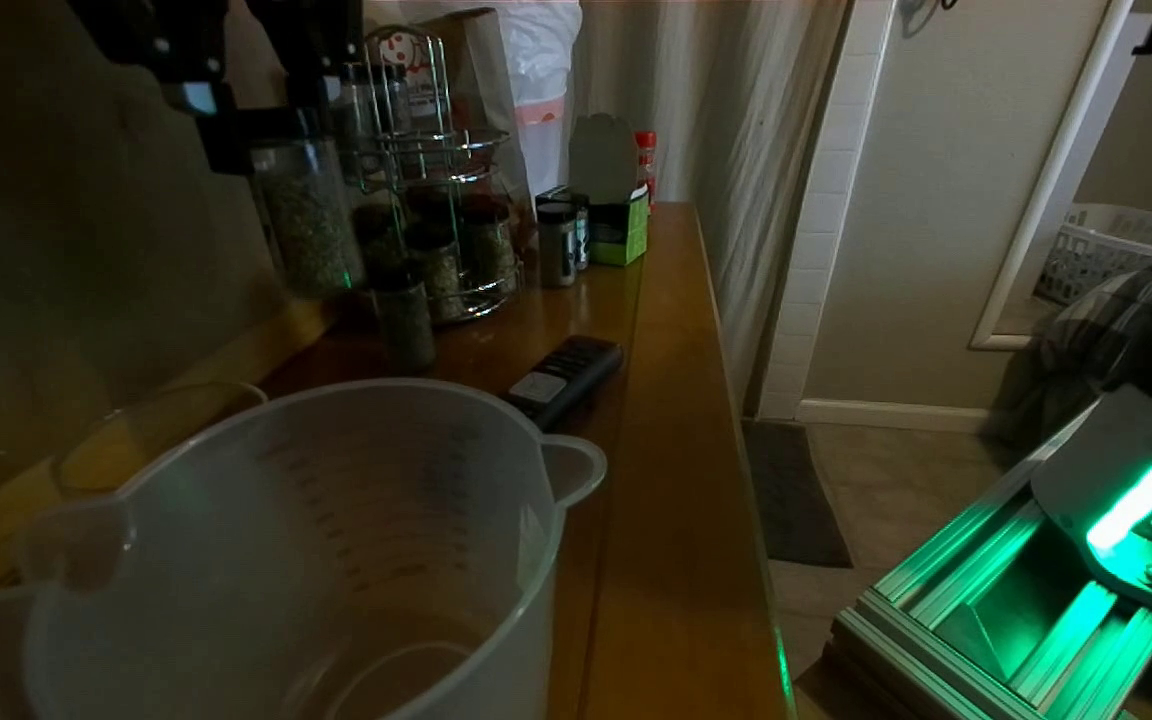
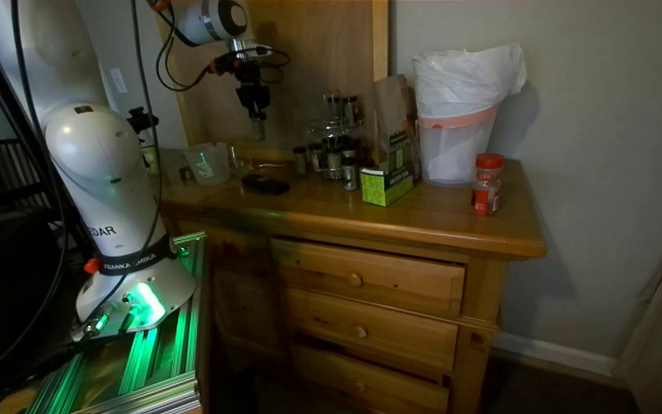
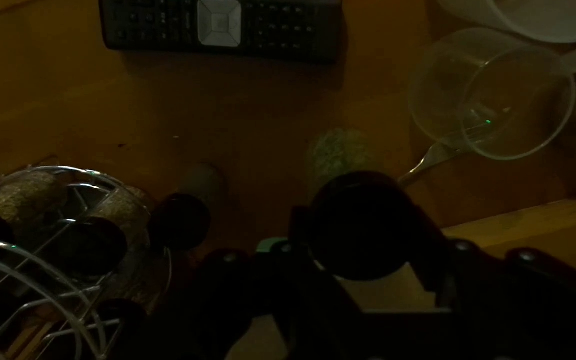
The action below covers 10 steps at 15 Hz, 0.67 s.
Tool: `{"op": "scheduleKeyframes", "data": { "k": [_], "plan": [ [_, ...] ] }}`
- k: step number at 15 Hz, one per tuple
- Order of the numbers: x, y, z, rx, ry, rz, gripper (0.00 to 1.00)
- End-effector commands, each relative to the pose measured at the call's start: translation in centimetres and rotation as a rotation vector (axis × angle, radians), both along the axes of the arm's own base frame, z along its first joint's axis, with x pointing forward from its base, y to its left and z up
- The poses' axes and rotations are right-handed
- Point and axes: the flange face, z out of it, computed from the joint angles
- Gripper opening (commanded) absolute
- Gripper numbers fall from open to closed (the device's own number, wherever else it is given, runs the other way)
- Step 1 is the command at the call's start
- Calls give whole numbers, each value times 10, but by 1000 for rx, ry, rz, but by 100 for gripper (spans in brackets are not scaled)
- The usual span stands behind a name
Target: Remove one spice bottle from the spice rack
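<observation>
the gripper pinches the dark lid of a spice bottle, up in the air above the dresser. in both exterior views the rack stands right of it, bearing more bottles; in an exterior view the pitcher stands near.

A dark remote lies between a translucent pitcher and a green box.

Tiered silver-wire spice rack on brown wooden dresser
Seen to its right in both exterior views: green-and-black cardboard box.
</observation>
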Motion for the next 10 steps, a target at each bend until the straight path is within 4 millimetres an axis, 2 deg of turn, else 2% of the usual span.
{"op": "scheduleKeyframes", "data": {
  "k": [1, 6, 10],
  "plan": [
    [23, 13, -38, 24, 18, -25, 24],
    [49, 12, -71, -5, -12, -60, 24],
    [59, 11, -90, -15, -16, -72, 24]
  ]
}}
